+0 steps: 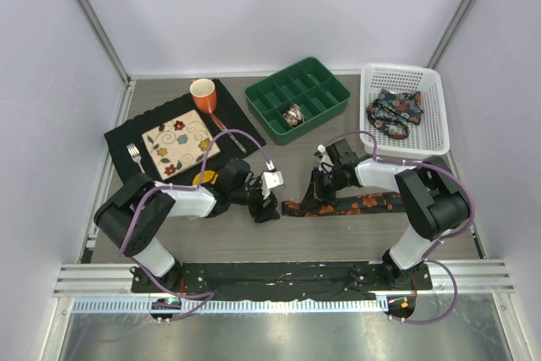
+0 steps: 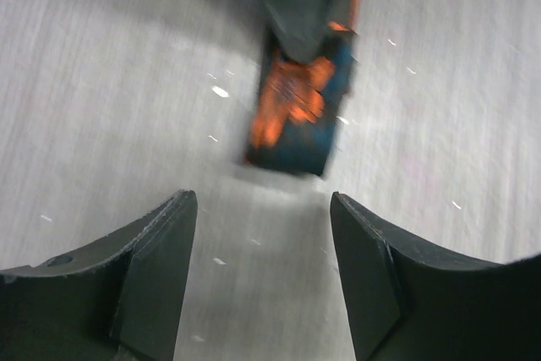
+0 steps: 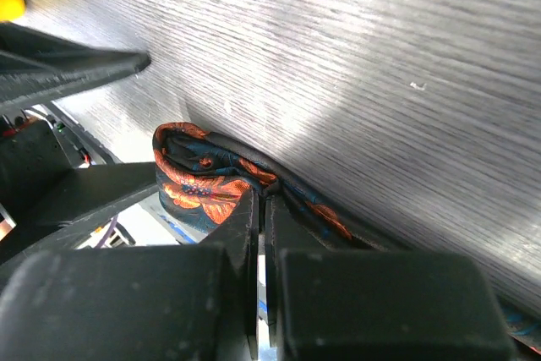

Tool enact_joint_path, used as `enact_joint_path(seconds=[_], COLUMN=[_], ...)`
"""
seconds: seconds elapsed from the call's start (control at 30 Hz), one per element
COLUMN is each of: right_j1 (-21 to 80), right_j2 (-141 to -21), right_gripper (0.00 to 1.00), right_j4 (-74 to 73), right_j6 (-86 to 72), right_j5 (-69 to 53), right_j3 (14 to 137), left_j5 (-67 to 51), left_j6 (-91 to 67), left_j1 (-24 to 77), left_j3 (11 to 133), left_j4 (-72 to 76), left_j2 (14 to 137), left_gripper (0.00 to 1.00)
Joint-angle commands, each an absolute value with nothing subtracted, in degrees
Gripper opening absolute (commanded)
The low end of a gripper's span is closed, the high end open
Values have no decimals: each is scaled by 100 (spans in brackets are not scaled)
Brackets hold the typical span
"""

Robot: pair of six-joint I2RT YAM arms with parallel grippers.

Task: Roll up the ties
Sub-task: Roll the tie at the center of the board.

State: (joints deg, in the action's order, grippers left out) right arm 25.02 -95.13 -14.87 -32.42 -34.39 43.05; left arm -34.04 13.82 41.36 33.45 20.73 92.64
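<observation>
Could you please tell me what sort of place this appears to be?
Most likely a robotics lab cell dressed as a home tabletop: plain white enclosure walls, a plate on a black placemat, and a white basket holding ties.

A grey wood-grain worktop (image 1: 338, 238) fills a booth closed in by plain pale walls: a back wall (image 1: 279, 6), a left wall (image 1: 42, 82) and a right wall (image 1: 507, 82). Slim aluminium posts (image 1: 95, 19) rise in the two back corners. A ribbed metal rail (image 1: 84, 279) runs along the near edge, with a brushed steel sheet (image 1: 279, 336) below it. The light is soft and even, and in the wrist views it puts a pale sheen on the wood grain.
</observation>
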Motion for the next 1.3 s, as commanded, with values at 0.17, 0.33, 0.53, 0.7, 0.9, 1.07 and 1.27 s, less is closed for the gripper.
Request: enact_joint_path(seconds=[0.17, 0.33, 0.53, 0.7, 0.9, 1.07, 1.27], right_j1=[2619, 2663, 2681, 2760, 2883, 2900, 2909], right_j2=[-9607, -9571, -9562, -9606, -9615, -9545, -9492], right_gripper=[1, 1, 1, 1, 1, 1, 1], right_j4=[-1371, -1424, -1459, -1520, -1486, -1424, -1345], right_j6=[-2892, -2857, -2848, -2848, -2892, -2944, -3023], right_j5=[-2461, -2321, -2180, -2039, -1942, -1916, -1907], right_j3=[4043, 4034, 4034, 4078, 4034, 3946, 3858], left_j5=[-3999, -4087, -4412, -4404, -4008, -3534, -3410], left_j6=[1002, 1361, 1556, 1100, 291, 246, 290], left_j1=[4148, 4140, 4306, 4570, 4816, 4966, 5115], left_j3=[2988, 3173, 3278, 3392, 3699, 3884, 4034], left_j4=[3057, 3067, 3059, 3076, 3427, 3445, 3656], left_j2=[9561, 9852, 9879, 9502, 9378, 9649, 10177], left_gripper=[68, 64, 47, 35, 34, 36, 40])
